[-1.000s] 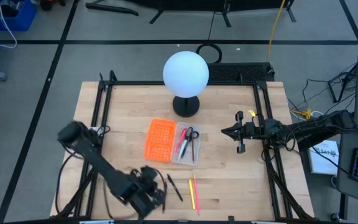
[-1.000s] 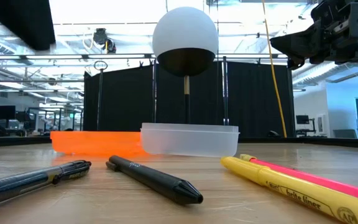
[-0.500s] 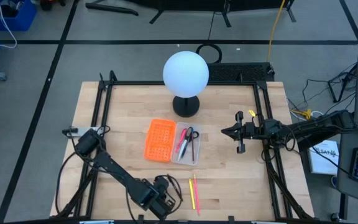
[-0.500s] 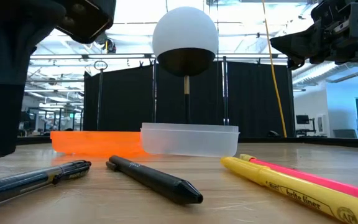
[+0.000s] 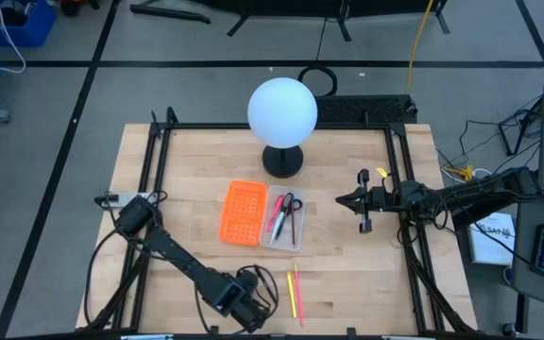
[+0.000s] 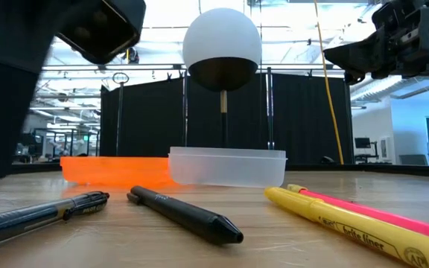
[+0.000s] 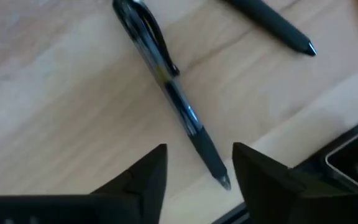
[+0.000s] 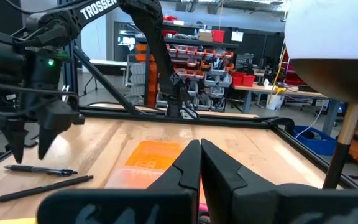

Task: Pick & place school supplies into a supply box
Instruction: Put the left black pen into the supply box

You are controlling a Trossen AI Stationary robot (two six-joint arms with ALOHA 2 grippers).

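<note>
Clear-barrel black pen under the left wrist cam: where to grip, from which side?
Grip the clear-barrel pen at mid-barrel, just past the clip, coming straight down from above. It lies flat on the table with bare wood on both sides, and the left end effector is open above its tip end, fingers either side of the barrel.

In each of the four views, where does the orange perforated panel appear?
High view: orange perforated panel mid-table, left of the clear box.
Low view: left of centre, beside the box.
Left wrist view: not in it.
Right wrist view: centre, behind the fingers.
Landmark: white globe lamp, absent only from the left wrist view.
</note>
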